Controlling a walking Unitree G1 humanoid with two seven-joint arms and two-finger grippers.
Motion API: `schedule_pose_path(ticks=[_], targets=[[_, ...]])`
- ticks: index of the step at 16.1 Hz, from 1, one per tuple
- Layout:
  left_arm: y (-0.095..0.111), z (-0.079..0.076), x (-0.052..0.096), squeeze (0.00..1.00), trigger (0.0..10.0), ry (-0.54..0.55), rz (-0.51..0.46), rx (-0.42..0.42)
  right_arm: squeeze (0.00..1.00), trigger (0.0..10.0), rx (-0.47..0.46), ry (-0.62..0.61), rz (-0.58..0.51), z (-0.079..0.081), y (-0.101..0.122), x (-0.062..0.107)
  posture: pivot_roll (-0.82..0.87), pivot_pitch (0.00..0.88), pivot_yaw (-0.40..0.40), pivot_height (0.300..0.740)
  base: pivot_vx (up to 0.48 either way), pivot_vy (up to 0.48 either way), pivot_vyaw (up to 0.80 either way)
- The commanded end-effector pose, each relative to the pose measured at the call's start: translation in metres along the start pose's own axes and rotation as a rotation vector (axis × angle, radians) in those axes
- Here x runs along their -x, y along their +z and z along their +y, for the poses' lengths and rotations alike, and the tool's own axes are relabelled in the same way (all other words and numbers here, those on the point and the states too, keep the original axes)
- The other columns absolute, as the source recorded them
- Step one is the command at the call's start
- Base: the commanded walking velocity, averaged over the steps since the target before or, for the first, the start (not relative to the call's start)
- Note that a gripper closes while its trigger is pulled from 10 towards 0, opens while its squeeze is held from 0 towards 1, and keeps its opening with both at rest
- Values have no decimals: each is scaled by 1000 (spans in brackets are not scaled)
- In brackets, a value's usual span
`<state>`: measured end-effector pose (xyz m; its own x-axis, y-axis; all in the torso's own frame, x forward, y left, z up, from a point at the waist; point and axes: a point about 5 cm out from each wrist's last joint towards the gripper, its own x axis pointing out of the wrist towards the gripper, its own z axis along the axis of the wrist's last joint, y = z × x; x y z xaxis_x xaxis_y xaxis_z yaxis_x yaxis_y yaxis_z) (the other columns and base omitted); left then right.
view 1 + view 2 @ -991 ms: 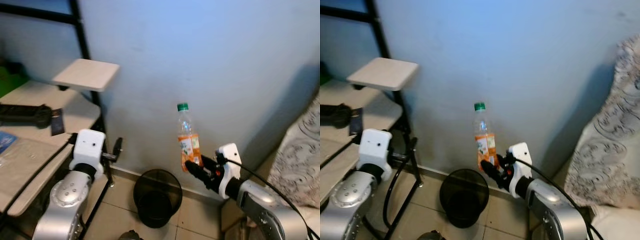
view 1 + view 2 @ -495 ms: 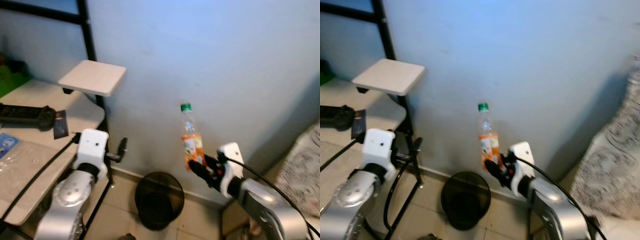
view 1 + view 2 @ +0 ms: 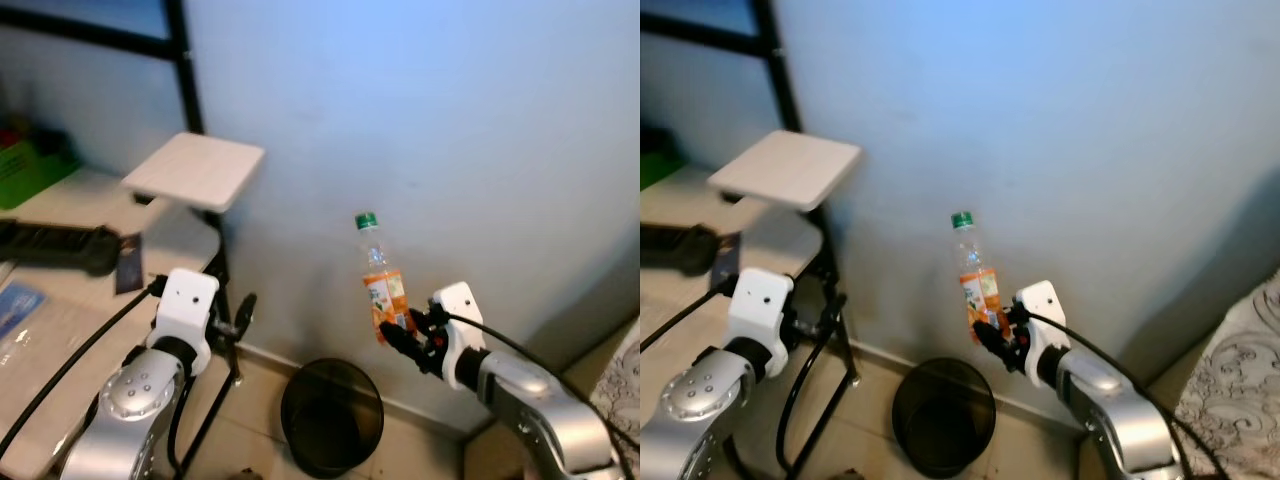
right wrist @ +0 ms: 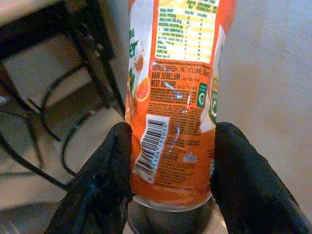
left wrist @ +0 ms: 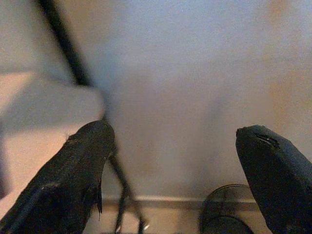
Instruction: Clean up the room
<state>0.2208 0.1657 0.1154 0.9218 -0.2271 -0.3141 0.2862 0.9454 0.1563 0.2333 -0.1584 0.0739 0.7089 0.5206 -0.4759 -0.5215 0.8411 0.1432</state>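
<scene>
The right gripper [image 4: 170, 161] is clamped on a bottle [image 3: 378, 285], its two black fingers [image 4: 105, 180] pressing either side of the orange label low on the body, near the base. The bottle stands nearly upright in the air in front of the pale wall, its green cap [image 3: 366, 220] at the top and leaning a little away from the arm. Below it and a bit to the robot's left sits a round black bin [image 3: 332, 430] on the tiled floor, close to the wall.

The risk I see is the grip height: held so near the bottom, the bottle is top-heavy and could tip or swing in the fingers if the arm jerks. The bottle is also not over the bin's mouth as far as I can judge, so a release from here could send it onto the floor or bouncing off the rim.

The left gripper [image 5: 175, 165] hangs with its fingers spread wide, holding nothing, beside the black frame [image 3: 190, 90] of a desk [image 3: 70, 330]. A dangling cable [image 3: 60, 370] runs along that arm and could snag on the frame.
</scene>
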Motion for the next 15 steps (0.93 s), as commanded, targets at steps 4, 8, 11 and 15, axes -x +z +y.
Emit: schedule_pose_path(ticks=[4,8,11,15], targets=[[-8,-16,4,0,10000,-202,87,-18,0,10000,184,22,166,-14,-14,-9,96,0,-63,740,0,0,0],[-31,-21,13,0,10000,-390,226,-128,0,10000,289,127,376,-9,-56,-37,108,0,-88,740,0,0,0],[-34,-25,19,0,10000,-474,260,-125,0,10000,384,111,520,-8,-85,-54,99,0,-90,740,0,0,0],[-37,-30,27,0,10000,-552,285,-131,0,10000,401,80,558,0,-97,-67,113,0,-100,740,0,0,0]])
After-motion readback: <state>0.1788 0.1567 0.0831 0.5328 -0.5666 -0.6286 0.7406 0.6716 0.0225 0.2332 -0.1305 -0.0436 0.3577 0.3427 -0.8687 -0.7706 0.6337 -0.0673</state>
